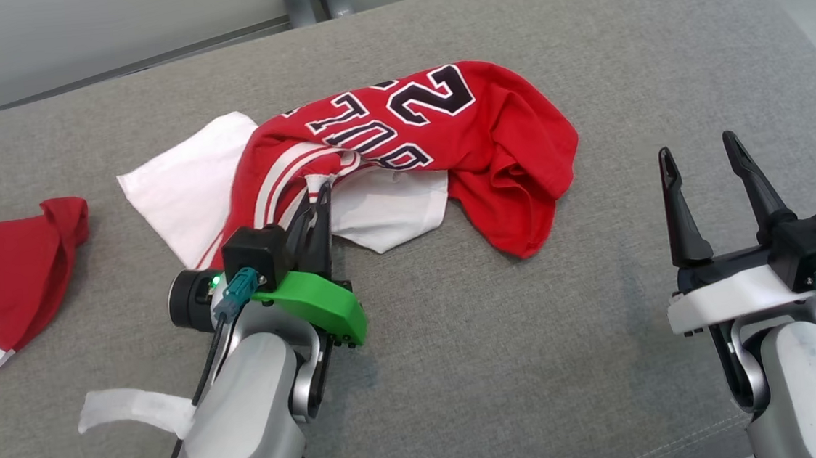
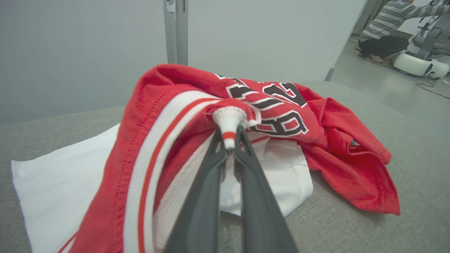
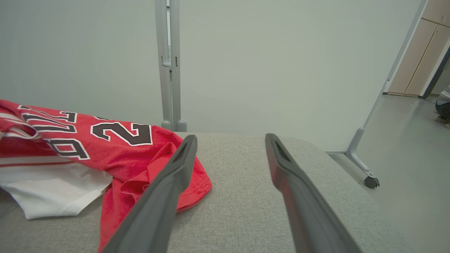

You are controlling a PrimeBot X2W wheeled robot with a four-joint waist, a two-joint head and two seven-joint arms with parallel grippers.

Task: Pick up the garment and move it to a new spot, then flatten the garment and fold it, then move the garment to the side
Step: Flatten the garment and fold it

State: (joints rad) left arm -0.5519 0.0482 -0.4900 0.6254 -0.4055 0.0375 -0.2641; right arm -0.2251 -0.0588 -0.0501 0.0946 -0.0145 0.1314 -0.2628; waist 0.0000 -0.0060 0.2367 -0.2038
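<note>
The garment (image 1: pixel 443 124) is a crumpled red jersey with black-and-white lettering and white striped trim, lying mid-surface. My left gripper (image 1: pixel 321 192) is shut on the jersey's white ribbed trim, a pinched fold of which (image 2: pixel 229 121) pokes up between the fingertips in the left wrist view. My right gripper (image 1: pixel 696 148) stands open at the right, apart from the jersey, with nothing between its fingers (image 3: pixel 182 154). The jersey (image 3: pixel 116 140) lies to the left of those fingers in the right wrist view.
Everything rests on a grey fabric-covered surface (image 1: pixel 533 335). Another red garment with white trim (image 1: pixel 4 282) lies at the left edge. A metal post (image 3: pixel 168 70) and pale wall stand behind. A crouching person (image 2: pixel 390 24) is on the floor far right.
</note>
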